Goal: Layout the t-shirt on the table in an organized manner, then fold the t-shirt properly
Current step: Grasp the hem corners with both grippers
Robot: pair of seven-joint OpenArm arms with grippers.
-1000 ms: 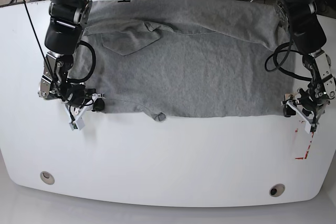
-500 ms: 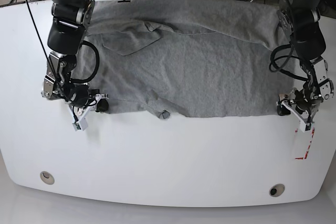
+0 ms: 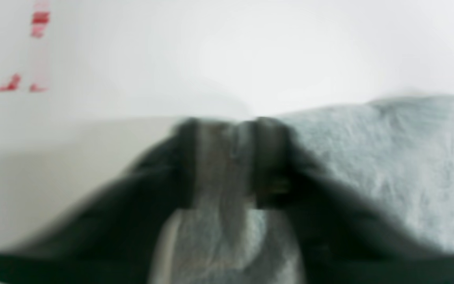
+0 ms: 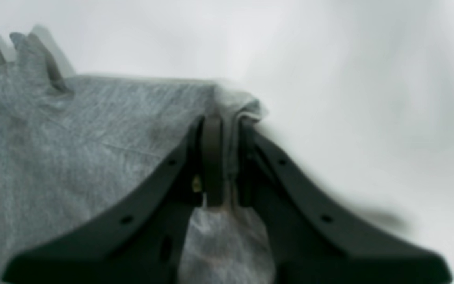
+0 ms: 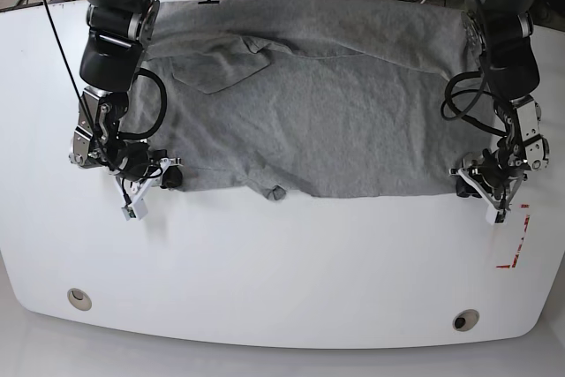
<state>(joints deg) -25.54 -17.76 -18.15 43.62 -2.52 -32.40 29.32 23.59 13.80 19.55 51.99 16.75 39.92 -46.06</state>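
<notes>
Spanning the white table (image 5: 282, 271), the t-shirt (image 5: 318, 112) is clamped by the right tool, the left one still closing on it; carpet lies beyond.

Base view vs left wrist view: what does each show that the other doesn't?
Only base: the whole t-shirt spread flat, both arms, the right gripper at its near corner, two grommet holes, cables past the table's far edge.

Only left wrist: a close, blurred look at grey cloth lying between the left gripper fingers.

Both: the white table, the red tape, the shirt's near edge at the left gripper.
</notes>
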